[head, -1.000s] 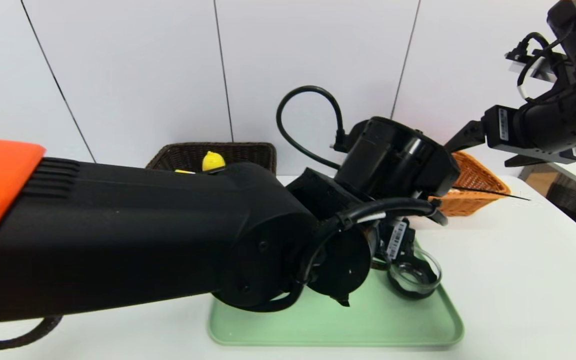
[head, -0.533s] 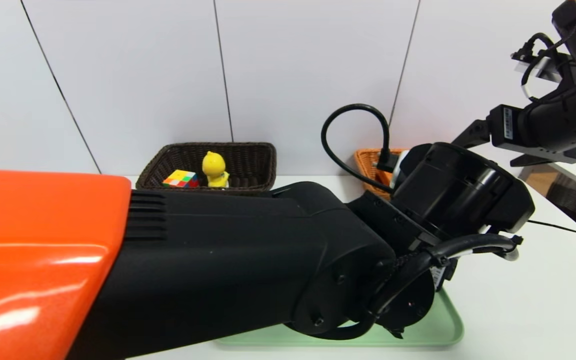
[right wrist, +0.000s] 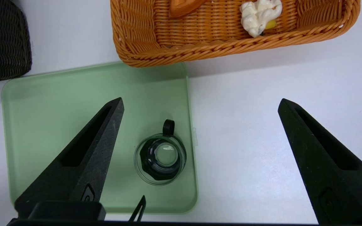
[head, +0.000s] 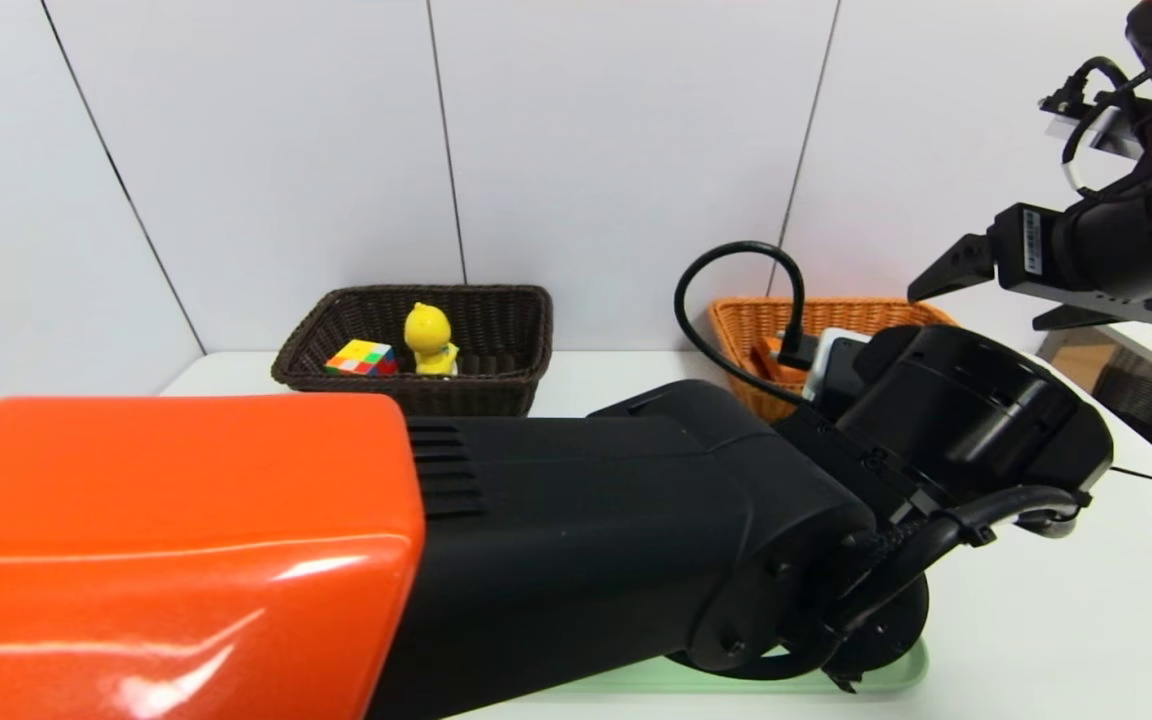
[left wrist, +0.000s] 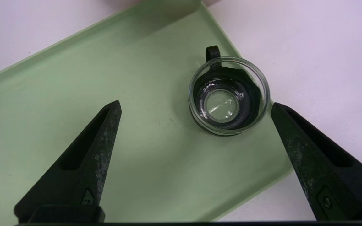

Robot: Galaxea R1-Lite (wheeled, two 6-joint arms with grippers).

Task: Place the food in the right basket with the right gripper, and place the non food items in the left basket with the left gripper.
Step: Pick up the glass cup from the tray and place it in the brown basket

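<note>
While the right gripper [right wrist: 200,103] hangs wide open and empty above the table, the left gripper [left wrist: 195,106], also wide open and empty, hovers over the glass bowl [left wrist: 229,95] on the green tray [left wrist: 74,78].

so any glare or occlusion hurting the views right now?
Head view: the left arm's orange cover shows glare streaks and the black forearm and wrist hide most of the tray. Left wrist view: glass bowl sharp, faint glints inside. Right wrist view: even light, soft shadow beneath the right basket.
</note>
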